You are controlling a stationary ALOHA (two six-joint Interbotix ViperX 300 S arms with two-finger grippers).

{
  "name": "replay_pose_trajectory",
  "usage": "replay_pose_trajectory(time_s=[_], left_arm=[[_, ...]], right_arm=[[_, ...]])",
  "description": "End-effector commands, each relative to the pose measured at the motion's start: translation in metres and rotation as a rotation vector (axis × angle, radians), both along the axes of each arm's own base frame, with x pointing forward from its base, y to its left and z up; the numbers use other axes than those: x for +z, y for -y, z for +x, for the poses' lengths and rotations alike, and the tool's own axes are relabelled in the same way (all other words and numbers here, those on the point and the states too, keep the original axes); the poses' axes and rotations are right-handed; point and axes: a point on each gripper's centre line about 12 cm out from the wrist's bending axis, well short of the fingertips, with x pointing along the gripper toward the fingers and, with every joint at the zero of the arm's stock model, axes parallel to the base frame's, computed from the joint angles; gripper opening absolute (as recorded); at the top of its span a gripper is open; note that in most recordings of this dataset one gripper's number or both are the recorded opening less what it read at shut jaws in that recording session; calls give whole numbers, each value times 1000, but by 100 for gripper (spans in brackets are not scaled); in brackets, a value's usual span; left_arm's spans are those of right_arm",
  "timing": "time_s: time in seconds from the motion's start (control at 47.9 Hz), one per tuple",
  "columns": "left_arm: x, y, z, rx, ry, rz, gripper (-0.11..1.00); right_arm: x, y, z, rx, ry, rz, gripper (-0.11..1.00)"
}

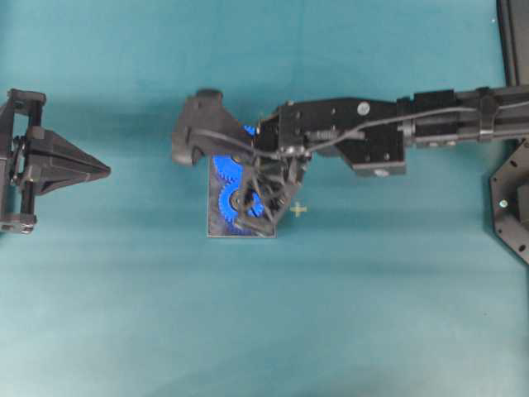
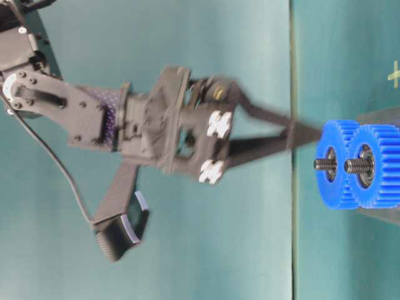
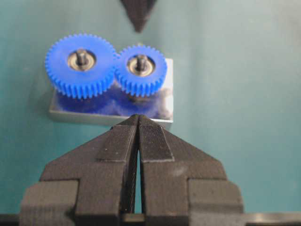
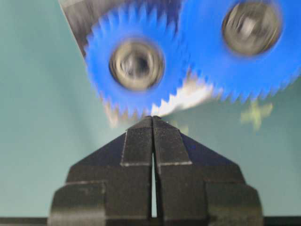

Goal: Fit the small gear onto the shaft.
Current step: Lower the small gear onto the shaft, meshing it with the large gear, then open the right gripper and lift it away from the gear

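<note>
The small gear (image 3: 140,70) sits on the shaft (image 3: 140,60), whose tip pokes up through the gear's silvery centre. It meshes with the larger blue gear (image 3: 81,63) on the dark grey plate (image 3: 110,108). In the overhead view the small gear (image 1: 241,205) is partly hidden under my right gripper (image 1: 246,220). That gripper is shut and empty, its tip by the small gear's (image 4: 136,66) rim in the blurred right wrist view (image 4: 153,117). My left gripper (image 3: 138,117) is shut and empty, well left of the plate (image 1: 106,169).
A small yellow cross mark (image 1: 298,210) lies on the teal table just right of the plate. The right arm (image 1: 397,128) stretches across the middle from the right. A dark frame (image 1: 512,207) stands at the right edge.
</note>
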Motion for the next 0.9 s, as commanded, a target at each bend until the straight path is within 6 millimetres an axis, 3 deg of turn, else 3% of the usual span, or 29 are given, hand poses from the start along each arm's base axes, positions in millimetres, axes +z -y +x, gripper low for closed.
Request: replay_pose_trajectory(time_s=[0.0, 0.209, 0.459, 0.709, 0.876], left_arm=[[4, 0, 2, 0, 14, 2, 0], [5, 0, 2, 0, 18, 2, 0], [5, 0, 2, 0, 18, 2, 0], [5, 0, 2, 0, 18, 2, 0], [5, 0, 2, 0, 17, 2, 0]], right_arm=[[18, 5, 8, -2, 78, -8, -1], [-3, 8, 21, 6, 51, -11, -1], [-20, 8, 15, 2, -14, -5, -1], [-17, -15, -11, 25, -74, 34, -1], [4, -40, -23, 58, -36, 74, -1]])
